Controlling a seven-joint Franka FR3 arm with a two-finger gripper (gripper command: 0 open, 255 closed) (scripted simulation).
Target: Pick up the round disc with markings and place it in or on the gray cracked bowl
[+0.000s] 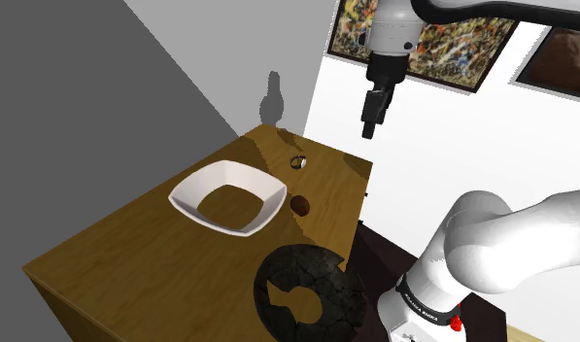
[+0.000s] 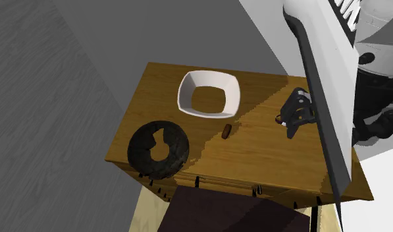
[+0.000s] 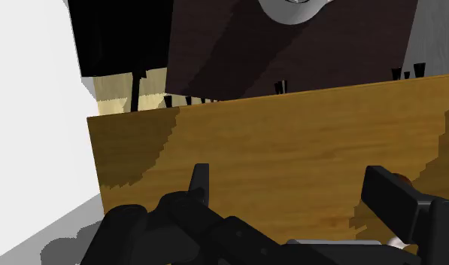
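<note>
The round disc [image 1: 298, 162] is small, pale with dark markings, and lies near the far end of the wooden table [image 1: 122, 243]. The cracked bowl [image 1: 307, 291] [image 2: 158, 150] looks nearly black and sits at the table's near corner, with a notch in its rim. My black gripper [image 1: 373, 121] [image 2: 293, 118] hangs in the air above the table's far end, to the right of the disc in the shoulder view. In the wrist view my gripper [image 3: 294, 192] is open, with bare wood between its fingers. In the second exterior view it largely covers the disc.
A white square bowl [image 1: 229, 199] [image 2: 209, 93] stands mid-table between disc and cracked bowl. A small brown piece [image 1: 300, 205] [image 2: 227, 131] lies beside it. Paintings [image 1: 443, 44] hang on the white wall behind. The table edge [image 3: 290, 96] drops to a dark cabinet.
</note>
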